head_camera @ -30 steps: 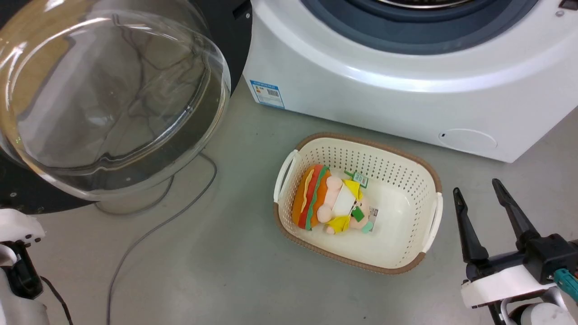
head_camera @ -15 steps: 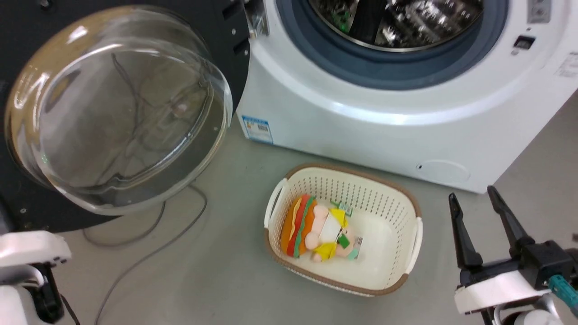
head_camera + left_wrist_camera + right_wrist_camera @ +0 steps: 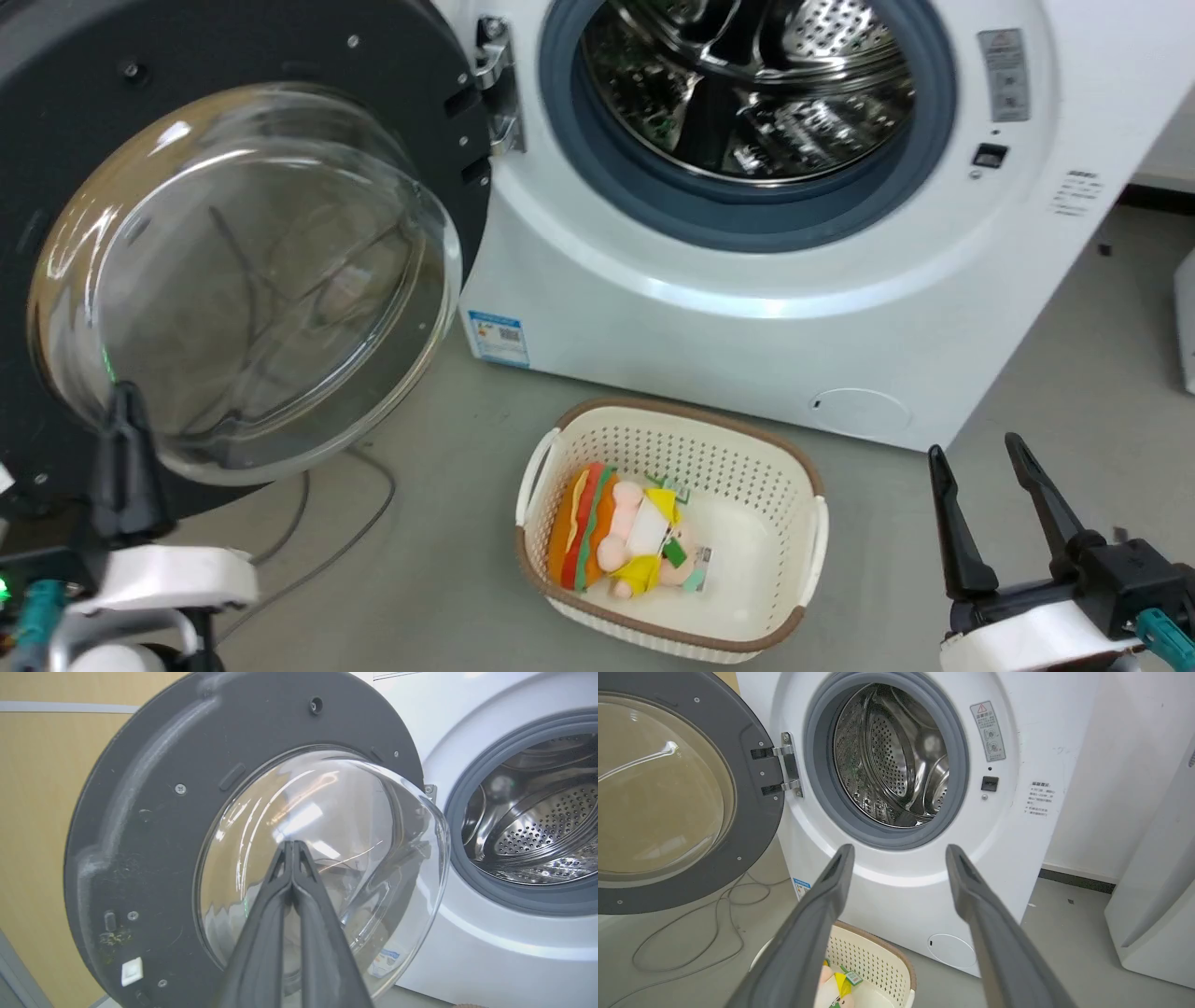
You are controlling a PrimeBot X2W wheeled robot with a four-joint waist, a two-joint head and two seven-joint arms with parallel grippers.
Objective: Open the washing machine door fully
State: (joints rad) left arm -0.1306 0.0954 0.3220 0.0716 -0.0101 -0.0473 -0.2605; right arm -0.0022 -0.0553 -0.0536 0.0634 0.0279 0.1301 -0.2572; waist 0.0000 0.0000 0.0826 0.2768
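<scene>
The washing machine door (image 3: 280, 56) stands swung wide to the left of the white washing machine (image 3: 709, 317), its black inner ring and clear glass dome (image 3: 243, 280) facing me. The steel drum (image 3: 747, 84) is exposed inside the grey gasket. My left gripper (image 3: 121, 397) is shut with nothing in it at the lower left, its fingers rising in front of the dome's lower edge. In the left wrist view the left gripper (image 3: 292, 844) points at the dome of the door (image 3: 154, 788). My right gripper (image 3: 973, 448) is open low at the right, facing the washing machine (image 3: 896, 872) with the door (image 3: 756, 812) to its left.
A cream basket (image 3: 775, 467) holding a burger plush toy (image 3: 616, 541) sits on the floor before the machine. Grey cables (image 3: 345, 541) loop on the floor under the door. A white appliance (image 3: 1157, 896) stands to the right, and a tan wall (image 3: 37, 812) lies behind the door.
The head camera has tilted up, so the drum and door show lower and fuller. My left gripper has risen into view with its fingers together. The right gripper has risen a little, still open.
</scene>
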